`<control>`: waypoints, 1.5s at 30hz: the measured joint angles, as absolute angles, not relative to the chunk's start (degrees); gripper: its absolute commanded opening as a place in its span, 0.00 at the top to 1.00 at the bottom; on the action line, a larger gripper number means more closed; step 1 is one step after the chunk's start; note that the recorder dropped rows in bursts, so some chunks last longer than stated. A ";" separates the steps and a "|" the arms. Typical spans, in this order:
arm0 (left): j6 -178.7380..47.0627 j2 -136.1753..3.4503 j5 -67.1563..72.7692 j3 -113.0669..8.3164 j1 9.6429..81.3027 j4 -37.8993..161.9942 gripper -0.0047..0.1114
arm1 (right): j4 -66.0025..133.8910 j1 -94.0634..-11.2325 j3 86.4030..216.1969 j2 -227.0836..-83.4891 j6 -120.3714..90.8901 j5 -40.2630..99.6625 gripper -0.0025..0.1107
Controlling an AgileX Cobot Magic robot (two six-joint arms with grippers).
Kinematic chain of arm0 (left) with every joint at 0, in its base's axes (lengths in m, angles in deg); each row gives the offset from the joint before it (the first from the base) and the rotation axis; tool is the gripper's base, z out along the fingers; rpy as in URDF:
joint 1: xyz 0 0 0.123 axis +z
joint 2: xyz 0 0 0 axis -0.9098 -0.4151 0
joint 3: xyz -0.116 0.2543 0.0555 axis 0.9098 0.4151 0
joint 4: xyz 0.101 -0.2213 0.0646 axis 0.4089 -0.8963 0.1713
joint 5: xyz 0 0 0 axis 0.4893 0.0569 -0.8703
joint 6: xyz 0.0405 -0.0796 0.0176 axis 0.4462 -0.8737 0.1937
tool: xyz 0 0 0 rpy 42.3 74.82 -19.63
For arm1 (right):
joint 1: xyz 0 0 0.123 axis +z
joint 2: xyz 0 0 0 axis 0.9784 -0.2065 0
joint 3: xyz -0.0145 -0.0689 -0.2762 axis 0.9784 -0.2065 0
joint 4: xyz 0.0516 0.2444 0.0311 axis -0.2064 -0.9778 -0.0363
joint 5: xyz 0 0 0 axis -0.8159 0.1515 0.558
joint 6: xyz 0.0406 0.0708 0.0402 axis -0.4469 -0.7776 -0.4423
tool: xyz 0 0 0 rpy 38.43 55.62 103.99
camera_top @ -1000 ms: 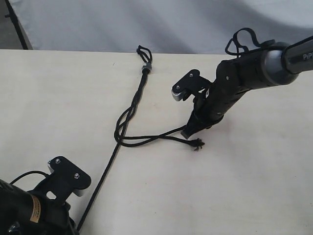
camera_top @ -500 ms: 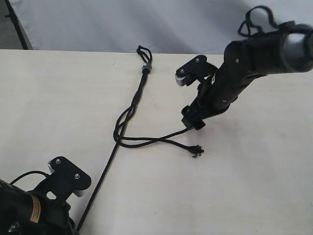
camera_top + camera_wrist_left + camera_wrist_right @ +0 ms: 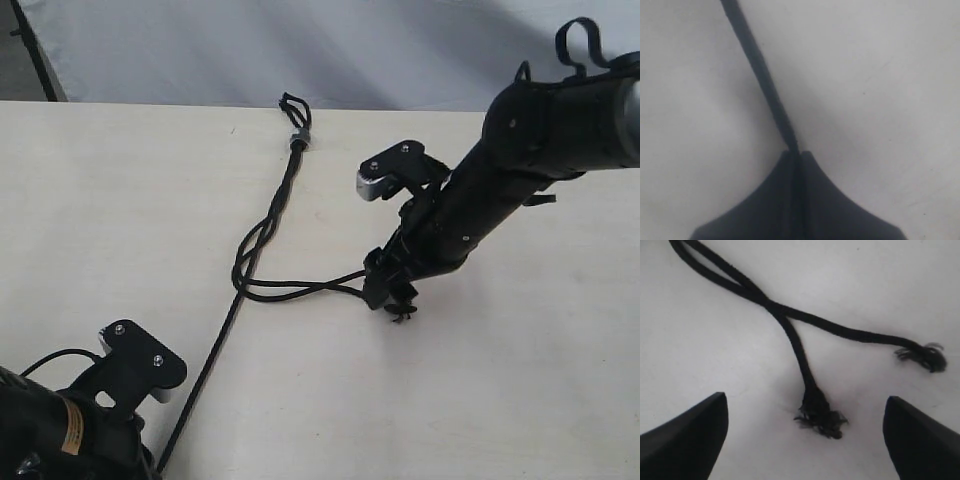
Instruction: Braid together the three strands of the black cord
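The black cord (image 3: 283, 195) lies on the table, its small loop (image 3: 291, 104) and grey band (image 3: 298, 138) at the far end. Below the band it is twisted down to a loose crossing (image 3: 247, 262). One strand (image 3: 208, 360) runs toward my left gripper (image 3: 795, 156), which is shut on that strand (image 3: 760, 75). The other two strands (image 3: 305, 288) lead right and cross (image 3: 775, 307). My right gripper (image 3: 392, 296) is open low over them. One frayed tip (image 3: 820, 415) lies between its fingers (image 3: 687, 432); the other tip (image 3: 922, 355) lies off to the side.
The pale tabletop (image 3: 520, 380) spreads all around the cord. Its far edge (image 3: 150, 103) meets a grey backdrop. The left arm's body (image 3: 60, 425) fills the near left corner.
My right gripper has opened and let go of its strand. It rose a little, then came down over the two frayed tips. The left gripper has stayed still.
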State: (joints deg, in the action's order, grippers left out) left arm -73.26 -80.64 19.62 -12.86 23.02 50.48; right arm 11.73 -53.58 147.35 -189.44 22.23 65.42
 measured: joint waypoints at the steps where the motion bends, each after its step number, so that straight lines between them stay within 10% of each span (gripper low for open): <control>1: -73.26 -80.64 19.62 -12.86 23.02 50.48 0.95 | 11.11 -53.47 147.24 -190.24 23.42 65.42 0.29; 9: -73.26 -80.64 19.62 -12.86 23.02 50.48 0.95 | 10.47 -50.50 147.24 -195.82 29.53 61.12 0.36; 14: -73.26 -80.64 19.62 -12.86 23.02 50.48 0.95 | 9.69 -50.13 147.52 -196.26 30.14 65.54 0.98; 40: -72.86 -80.64 19.52 -12.86 22.91 50.89 0.95 | 7.97 -26.46 141.50 -192.44 20.50 67.54 0.97; 45: -72.86 -80.64 19.29 -12.86 22.91 50.89 0.95 | 8.21 -22.31 141.50 -192.22 15.99 65.76 0.47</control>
State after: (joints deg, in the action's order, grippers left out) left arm -72.86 -80.64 19.29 -12.86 22.91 50.89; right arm 8.21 -22.31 141.50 -192.22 15.99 65.76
